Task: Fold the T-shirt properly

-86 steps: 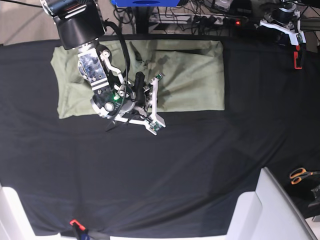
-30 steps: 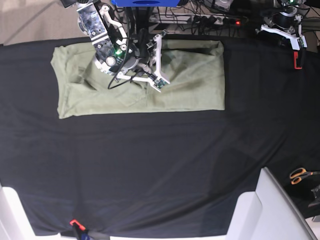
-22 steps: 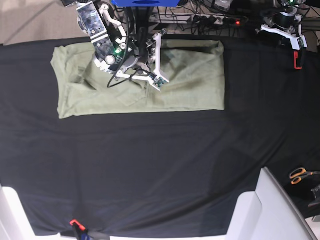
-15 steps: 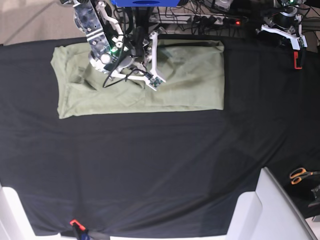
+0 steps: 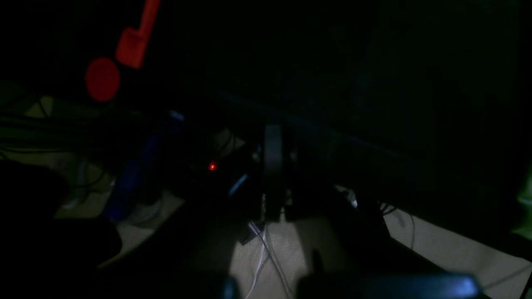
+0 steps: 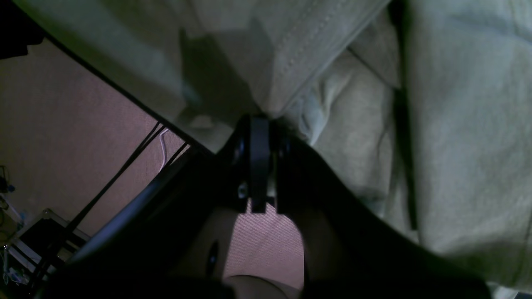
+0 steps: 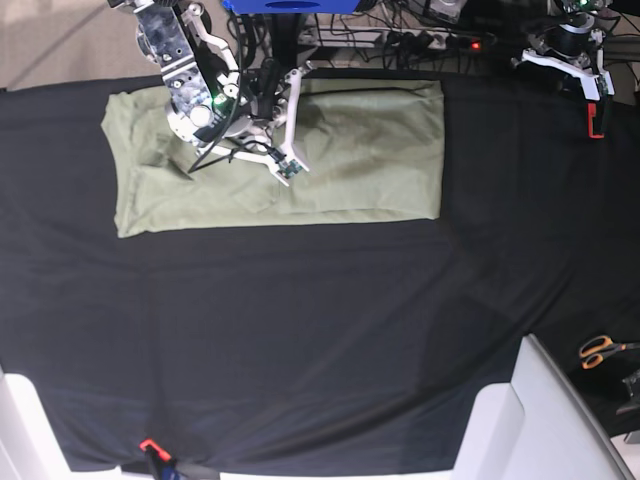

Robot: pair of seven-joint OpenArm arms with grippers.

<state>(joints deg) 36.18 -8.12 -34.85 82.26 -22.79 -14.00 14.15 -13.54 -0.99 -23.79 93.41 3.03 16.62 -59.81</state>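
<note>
T-shirt (image 7: 350,150) fabric is pinched in your right end effector (image 6: 261,124); carry it flat, releasing only once edges align.

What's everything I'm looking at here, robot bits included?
T-shirt: one, pale green, lying folded at the far side of the table.
Cloth: one, black, covering the table.
Scissors: one, orange handles, near right edge.
Clamps: two, red, far right edge and near edge.
White panels: two, near corners.
Cables: several, behind the table.
Right claw: one, white, shut, pinching a T-shirt fold.
Left claw: one, white, shut, parked far right, empty.
</note>
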